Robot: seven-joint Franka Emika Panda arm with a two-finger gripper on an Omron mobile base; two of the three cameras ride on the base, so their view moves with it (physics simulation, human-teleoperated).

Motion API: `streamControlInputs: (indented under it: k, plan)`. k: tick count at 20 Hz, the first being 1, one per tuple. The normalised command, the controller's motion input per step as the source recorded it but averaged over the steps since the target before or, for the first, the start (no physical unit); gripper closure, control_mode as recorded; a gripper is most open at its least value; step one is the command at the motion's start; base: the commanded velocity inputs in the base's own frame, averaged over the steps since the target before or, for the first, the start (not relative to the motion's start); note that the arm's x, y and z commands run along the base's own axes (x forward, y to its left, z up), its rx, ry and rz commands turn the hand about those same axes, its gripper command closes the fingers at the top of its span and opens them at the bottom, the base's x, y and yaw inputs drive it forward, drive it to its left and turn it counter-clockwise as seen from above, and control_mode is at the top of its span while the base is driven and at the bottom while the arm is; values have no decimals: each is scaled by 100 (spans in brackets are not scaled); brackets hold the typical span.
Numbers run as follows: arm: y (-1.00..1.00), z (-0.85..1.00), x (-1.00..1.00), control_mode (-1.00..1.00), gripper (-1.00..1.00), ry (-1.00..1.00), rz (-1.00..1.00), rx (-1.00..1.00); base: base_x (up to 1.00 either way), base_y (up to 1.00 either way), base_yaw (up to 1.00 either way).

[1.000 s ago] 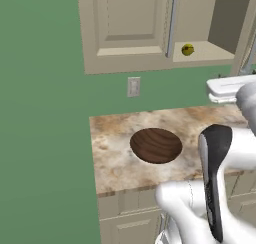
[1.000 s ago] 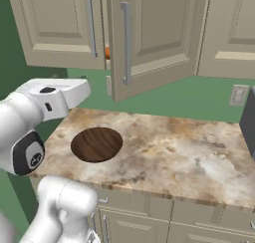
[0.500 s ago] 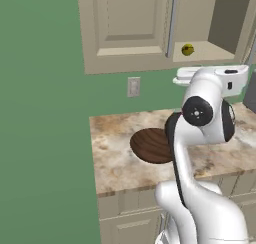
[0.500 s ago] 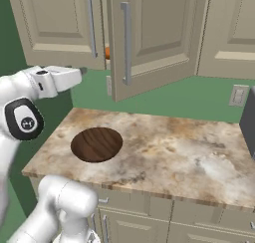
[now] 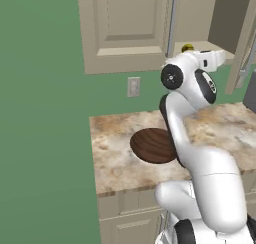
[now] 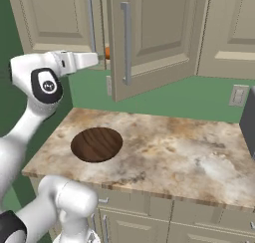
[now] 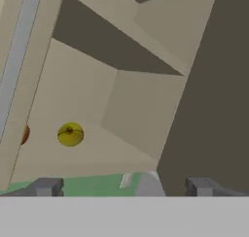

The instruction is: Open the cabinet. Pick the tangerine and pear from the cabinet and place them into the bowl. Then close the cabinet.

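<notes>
**Inspector:** Since half a second ago the arm has swung further up, and the gripper (image 7: 121,185) now points into the cabinet (image 5: 150,33). What state is the gripper in?

**Assistant:** Jaws spread wide, nothing between them. In the hand view the two dark fingertips (image 7: 46,186) stand far apart at the bottom, with the shelf beyond.

**Inspector:** Cabinet condition?

**Assistant:** Right door swung open, left door closed with its silver bar handle (image 5: 171,25) upright. In the right base view the open door (image 6: 149,38) stands out over the counter.

**Inspector:** Fruit?

**Assistant:** Pear (image 7: 70,134) sits on the cabinet shelf, yellow-green, ahead of the gripper and apart from it. In the left base view it (image 5: 187,48) shows just above the arm's wrist. Tangerine (image 7: 25,133) lies left of the pear on the same shelf, mostly hidden behind the closed door's edge. From the right base view an orange sliver (image 6: 107,52) shows between the doors.

**Inspector:** Bowl?

**Assistant:** Bowl (image 6: 96,144) rests on the marbled counter (image 6: 174,152), towards its left end, with nothing in it. An outlet (image 5: 133,86) sits on the green wall (image 5: 45,113) above.
</notes>
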Motion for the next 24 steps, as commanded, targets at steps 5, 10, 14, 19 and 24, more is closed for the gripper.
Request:
streamControlInputs:
  k: [5, 10, 14, 19, 24]
  plan:
    - [-55, 0, 61, -100, -100, 10, -25, 0, 0, 0, 0]
    - [-51, -4, 61, -100, -100, 3, -18, 0, 0, 0, 0]
    - [-77, -3, 37, -100, -100, 3, -22, 0, 0, 0, 0]
    - [-98, 0, 2, -100, -100, 0, -24, 2, 0, 0, 0]
    - [-100, 0, -12, -100, -100, 0, -27, 3, 0, 0, 0]
